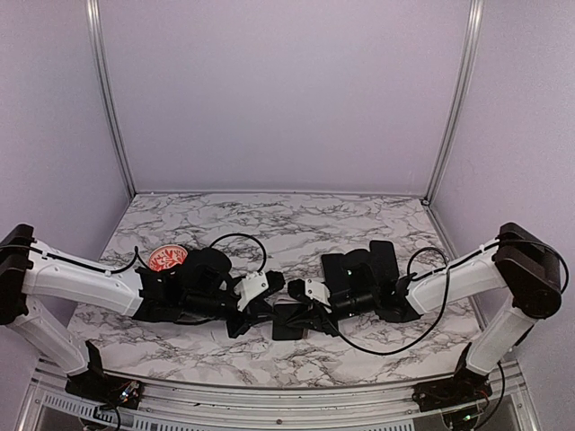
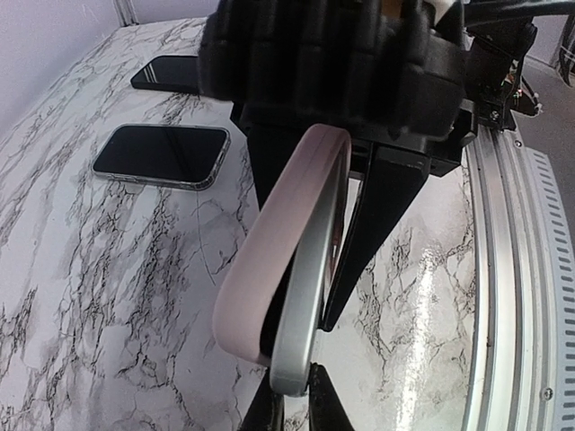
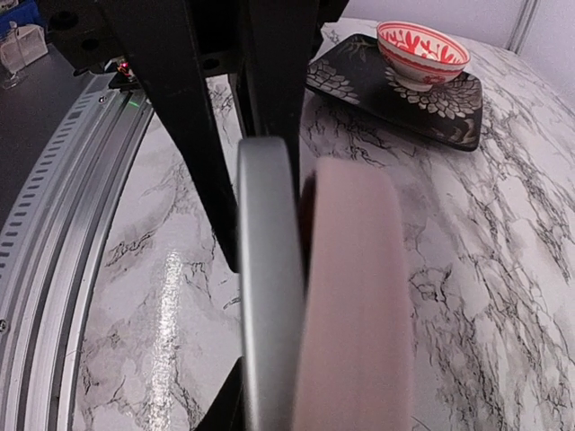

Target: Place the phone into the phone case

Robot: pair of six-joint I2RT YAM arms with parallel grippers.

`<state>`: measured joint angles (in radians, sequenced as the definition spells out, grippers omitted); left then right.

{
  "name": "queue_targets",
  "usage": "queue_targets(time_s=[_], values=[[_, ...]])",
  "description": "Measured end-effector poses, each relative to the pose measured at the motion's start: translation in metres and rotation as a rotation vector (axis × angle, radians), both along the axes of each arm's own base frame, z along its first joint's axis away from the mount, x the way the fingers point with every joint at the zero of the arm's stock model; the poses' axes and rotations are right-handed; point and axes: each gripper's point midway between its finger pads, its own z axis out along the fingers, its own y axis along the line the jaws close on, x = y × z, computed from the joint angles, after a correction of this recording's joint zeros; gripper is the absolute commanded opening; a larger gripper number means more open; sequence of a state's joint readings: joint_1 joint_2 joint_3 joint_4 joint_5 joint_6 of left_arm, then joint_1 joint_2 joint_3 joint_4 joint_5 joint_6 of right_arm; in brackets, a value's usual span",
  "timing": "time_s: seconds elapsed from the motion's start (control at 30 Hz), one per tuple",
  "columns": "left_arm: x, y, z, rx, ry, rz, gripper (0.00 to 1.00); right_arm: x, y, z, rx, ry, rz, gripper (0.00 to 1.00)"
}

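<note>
My left claw (image 2: 289, 409) is pinching the phone (image 2: 304, 287) beside the pink case (image 2: 269, 242); right claw (image 1: 305, 311), I can't tell; left wrist is showing a second phone (image 2: 162, 154) upper left

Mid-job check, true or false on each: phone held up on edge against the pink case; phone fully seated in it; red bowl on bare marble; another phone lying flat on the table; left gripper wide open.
1. The phone is held up on edge beside the pink phone case. True.
2. The phone is fully seated in the case. False: its silver edge stands beside the case with a dark gap between them.
3. The bowl sits on bare marble. False: it sits on a black plate.
4. A second phone lies flat on the table. True.
5. The left gripper is wide open. False: it is shut on the phone.
</note>
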<state>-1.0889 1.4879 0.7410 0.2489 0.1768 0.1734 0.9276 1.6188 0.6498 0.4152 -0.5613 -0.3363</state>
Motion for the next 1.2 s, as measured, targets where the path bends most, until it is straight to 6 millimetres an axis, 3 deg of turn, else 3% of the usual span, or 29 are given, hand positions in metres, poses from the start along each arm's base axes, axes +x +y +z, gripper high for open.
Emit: queue_targets(time_s=[0.27, 0.4, 0.67, 0.97, 1.07, 1.2], values=[[-0.002, -0.006, 0.001, -0.007, 0.016, -0.018, 0.0, 0.001, 0.0, 0.001, 0.008, -0.012, -0.003, 0.33], [-0.001, -0.008, 0.0, -0.006, 0.017, -0.017, 0.0, 0.001, 0.0, 0.001, 0.008, -0.015, 0.002, 0.16], [0.001, -0.007, 0.0, 0.006, -0.005, -0.004, 0.01, -0.001, -0.001, 0.0, 0.008, -0.007, 0.014, 0.05], [-0.007, 0.001, 0.008, 0.008, -0.053, 0.012, 0.63, 0.005, 0.005, 0.006, 0.019, -0.042, 0.014, 0.02], [-0.011, 0.007, 0.017, -0.012, -0.07, 0.008, 0.7, 0.009, 0.011, 0.016, 0.039, -0.071, 0.017, 0.01], [-0.014, 0.013, 0.022, -0.011, -0.072, 0.001, 0.72, 0.011, 0.015, 0.022, 0.043, -0.091, 0.024, 0.01]])
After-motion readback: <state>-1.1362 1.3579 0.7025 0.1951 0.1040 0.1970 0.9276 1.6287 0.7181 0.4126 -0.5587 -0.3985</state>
